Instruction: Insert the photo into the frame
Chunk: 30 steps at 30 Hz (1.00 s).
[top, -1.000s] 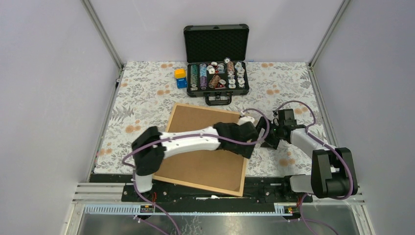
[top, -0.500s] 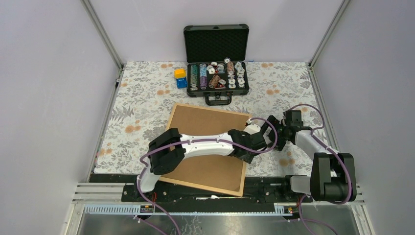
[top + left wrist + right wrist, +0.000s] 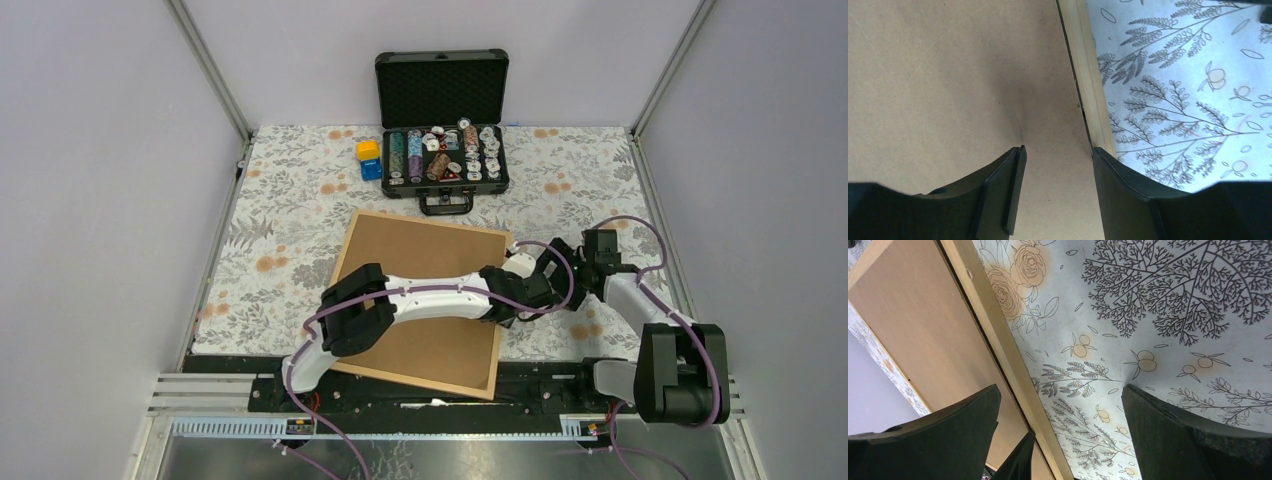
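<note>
The top view looks down from behind both arms; each wrist view looks closely past its own fingers (image 3: 998, 195); both share the frame (image 3: 1088, 90) edge near the fingertips.

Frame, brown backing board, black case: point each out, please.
frame (image 3: 1088, 75), left wrist view, on its light wood side rail.
brown backing board (image 3: 420, 252), top external view, on its bare far half.
black case (image 3: 440, 88), top external view, on its open lid.

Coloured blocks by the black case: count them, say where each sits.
2. The yellow block sits left of the black case; the blue block is right beside it, on the near side. None seems hidden.
</note>
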Motion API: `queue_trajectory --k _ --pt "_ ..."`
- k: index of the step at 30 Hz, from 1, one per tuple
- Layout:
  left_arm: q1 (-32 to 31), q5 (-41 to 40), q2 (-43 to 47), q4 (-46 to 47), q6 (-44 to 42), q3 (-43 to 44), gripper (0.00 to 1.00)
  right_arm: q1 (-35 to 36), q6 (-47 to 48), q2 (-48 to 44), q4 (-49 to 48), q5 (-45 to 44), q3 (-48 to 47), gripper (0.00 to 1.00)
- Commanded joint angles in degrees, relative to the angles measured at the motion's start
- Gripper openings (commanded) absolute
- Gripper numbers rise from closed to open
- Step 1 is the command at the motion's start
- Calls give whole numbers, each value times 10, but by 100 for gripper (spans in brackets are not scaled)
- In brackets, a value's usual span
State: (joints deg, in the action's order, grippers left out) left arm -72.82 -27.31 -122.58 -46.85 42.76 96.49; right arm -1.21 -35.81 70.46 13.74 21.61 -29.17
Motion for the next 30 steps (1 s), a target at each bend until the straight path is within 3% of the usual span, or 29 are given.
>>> queue_trajectory --k 1,10,16,18,20,24,27,28,30 --pt "1 -77 -12 -62 2 32 56 22 -2 13 32 -29 3 100" --pt "3 -127 11 -111 0 53 45 126 -17 63 14 -18 -23 99" --pt "5 -133 47 -119 9 41 42 150 -16 83 6 -7 -34 92" --pt "7 -105 62 -89 -2 23 51 149 -11 85 19 -18 -43 91" --pt "14 -44 80 -47 -6 -6 70 141 -8 80 21 -11 -46 87" --pt "51 72 135 37 4 -74 75 126 32 90 13 39 -54 83" --pt "106 170 219 136 19 -177 76 114 64 96 -17 115 -54 82" --pt "129 197 252 168 26 -217 79 111 64 93 -32 140 -51 81" --pt "173 235 319 214 37 -287 95 111 63 84 -58 174 -50 80"
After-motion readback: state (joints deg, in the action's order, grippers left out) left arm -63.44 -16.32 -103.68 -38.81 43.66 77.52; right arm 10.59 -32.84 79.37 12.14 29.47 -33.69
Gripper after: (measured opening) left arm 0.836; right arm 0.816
